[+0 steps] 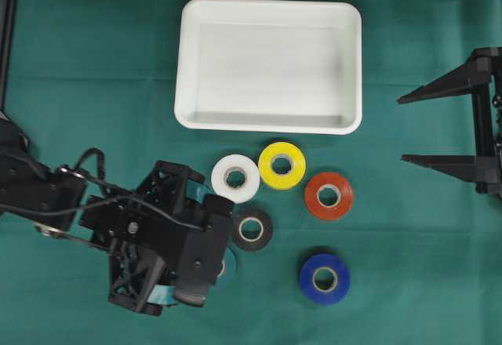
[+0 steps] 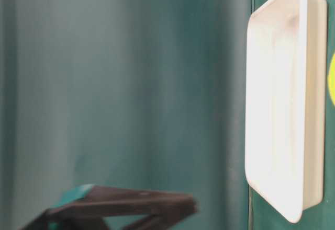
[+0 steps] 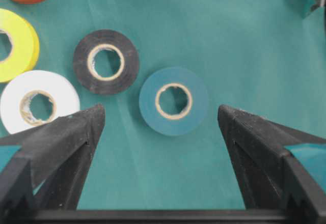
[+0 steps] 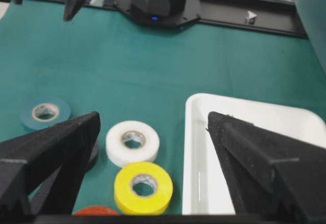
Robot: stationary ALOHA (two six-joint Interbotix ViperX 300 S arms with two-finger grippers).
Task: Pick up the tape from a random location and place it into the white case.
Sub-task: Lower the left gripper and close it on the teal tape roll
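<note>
L fingers (image 3: 160, 117) spread wide over teal tape (image 3: 173, 101); R fingers (image 4: 153, 124) open too, white case (image 1: 271, 64) empty.

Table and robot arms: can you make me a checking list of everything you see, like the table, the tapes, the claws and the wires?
Surface: green cloth covers the table.
Job's things: white case lies empty at the far middle. Six tape rolls lie flat: white, yellow, red, black, blue, teal.
Clutter: nothing seen.
Grippers: left gripper is open, above the teal roll. Right gripper is open, holding nothing, off to the right.
Cables: black cables run along the left arm.
Surroundings: black frame beyond the cloth.
</note>
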